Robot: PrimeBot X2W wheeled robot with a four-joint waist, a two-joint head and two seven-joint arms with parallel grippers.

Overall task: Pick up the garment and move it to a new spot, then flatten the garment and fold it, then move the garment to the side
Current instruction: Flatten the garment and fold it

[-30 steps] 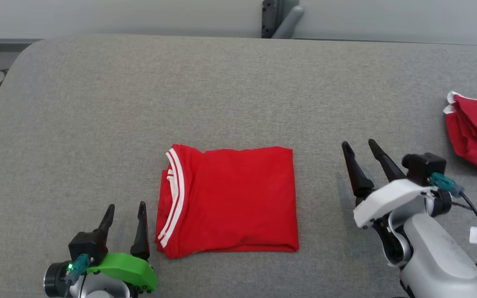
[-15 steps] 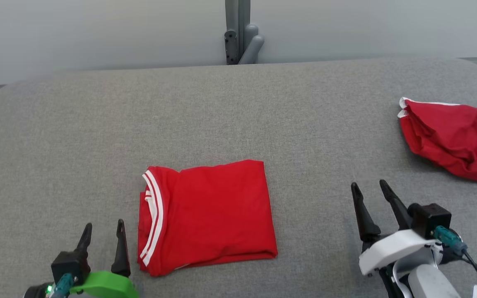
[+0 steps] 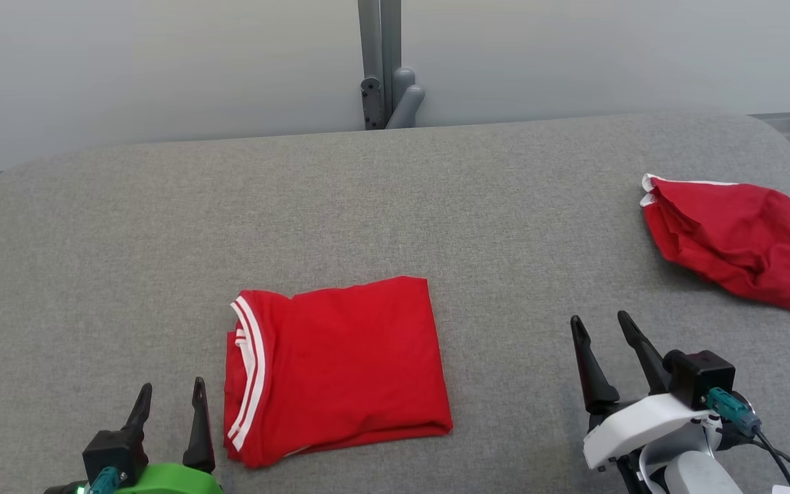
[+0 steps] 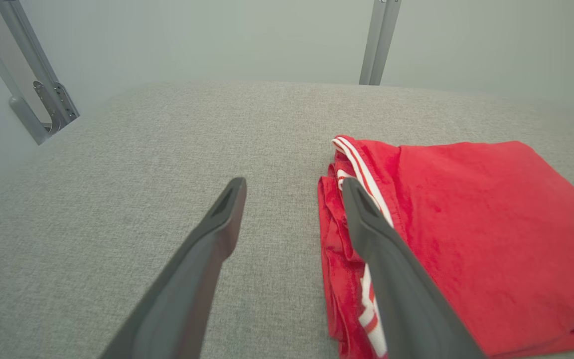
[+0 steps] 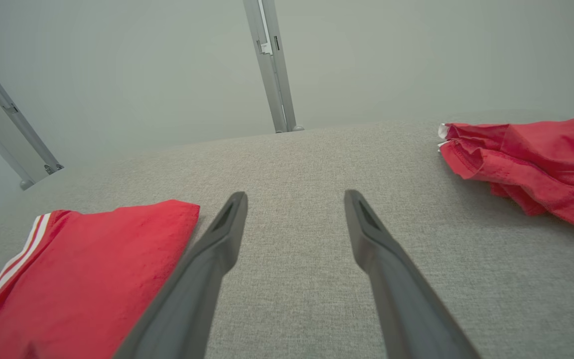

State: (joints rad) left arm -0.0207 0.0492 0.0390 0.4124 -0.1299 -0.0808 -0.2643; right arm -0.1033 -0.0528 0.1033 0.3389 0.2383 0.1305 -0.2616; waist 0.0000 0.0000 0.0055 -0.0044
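Note:
A red garment (image 3: 340,367) with white collar stripes lies folded into a neat rectangle on the grey table (image 3: 395,206), near the front middle. In the left wrist view the folded garment (image 4: 466,234) is just right of my fingers; in the right wrist view the garment (image 5: 77,269) is at the lower left. My left gripper (image 3: 170,390) stands open just left of the collar edge, empty. Well to the right of the fold, my right gripper (image 3: 599,324) is open above bare cloth, holding nothing.
A second red garment (image 3: 731,237) lies crumpled at the table's right side, also at the right wrist view's upper right as a red heap (image 5: 531,159). A grey post with a bracket (image 3: 385,89) rises behind the table's far edge. The table's corners are rounded.
The whole head view has shifted, so the camera moved; the crumpled garment at the right is now fully in sight. Both grippers stay open and sit lower in the picture.

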